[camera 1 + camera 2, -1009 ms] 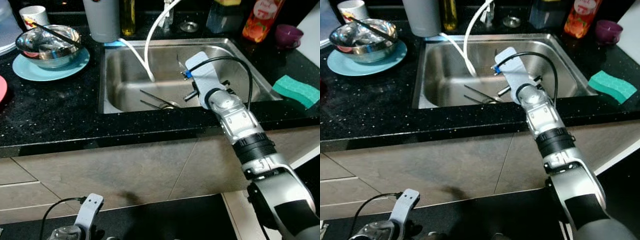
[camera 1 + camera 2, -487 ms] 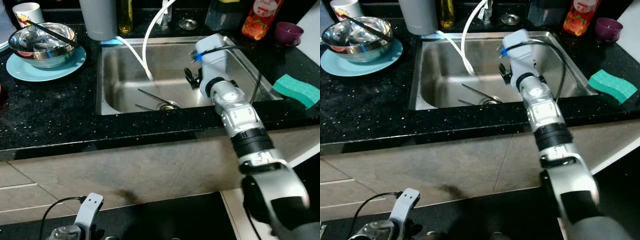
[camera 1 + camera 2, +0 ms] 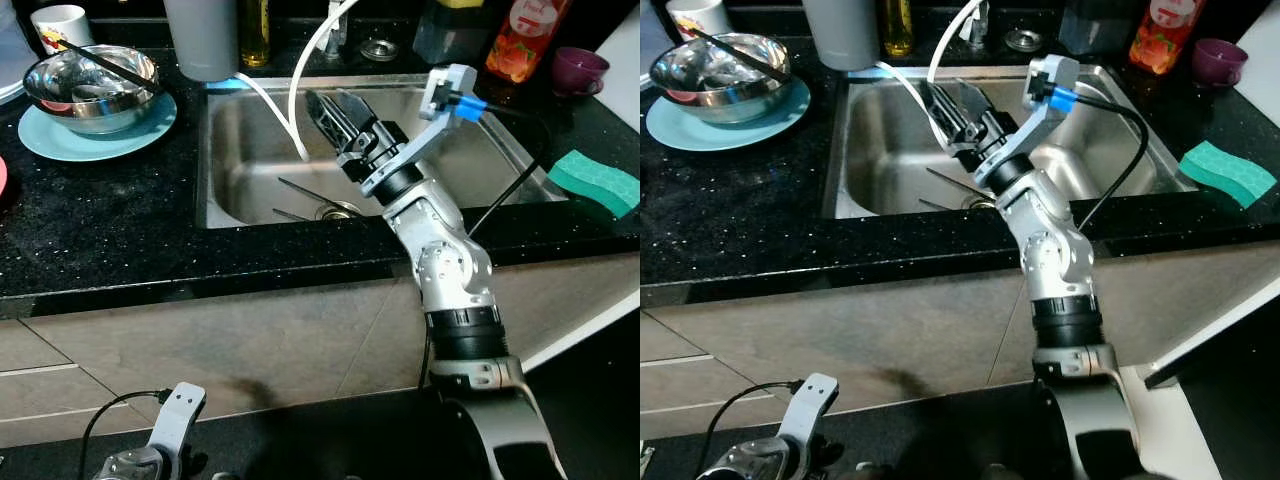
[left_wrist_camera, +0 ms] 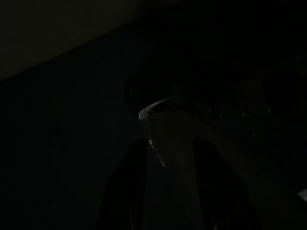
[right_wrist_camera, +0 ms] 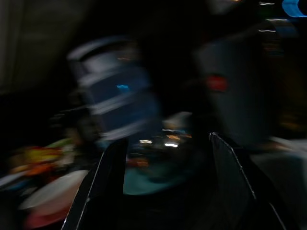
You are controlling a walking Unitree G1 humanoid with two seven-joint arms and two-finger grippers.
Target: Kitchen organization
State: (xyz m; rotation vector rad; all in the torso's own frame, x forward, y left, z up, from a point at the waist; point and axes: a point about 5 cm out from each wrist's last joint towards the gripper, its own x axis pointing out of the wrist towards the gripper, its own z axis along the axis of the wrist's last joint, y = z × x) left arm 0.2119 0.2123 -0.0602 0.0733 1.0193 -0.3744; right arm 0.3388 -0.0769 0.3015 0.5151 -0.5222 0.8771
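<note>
My right gripper (image 3: 337,108) is held above the steel sink (image 3: 230,150), its two black fingers pointing up and back toward the left, open with nothing between them. The right wrist view is blurred; its fingers (image 5: 103,184) stand apart. Some metal cutlery (image 3: 305,192) lies on the sink floor by the drain, below the gripper and apart from it. A steel bowl (image 3: 92,85) with a dark utensil in it sits on a light blue plate (image 3: 60,140) on the counter at the left. My left arm (image 3: 165,445) hangs low by the cupboard front.
A white hose (image 3: 300,70) curves down into the sink just behind the gripper. A grey tumbler (image 3: 205,40), oil bottle (image 3: 252,30), white mug (image 3: 60,22), orange bottle (image 3: 525,38) and purple cup (image 3: 580,68) line the back. A green sponge (image 3: 595,180) lies at the right.
My right gripper has come up out of the sink and swung round, from pointing down into the basin to pointing up and to the left. The cutlery stays in the sink.
</note>
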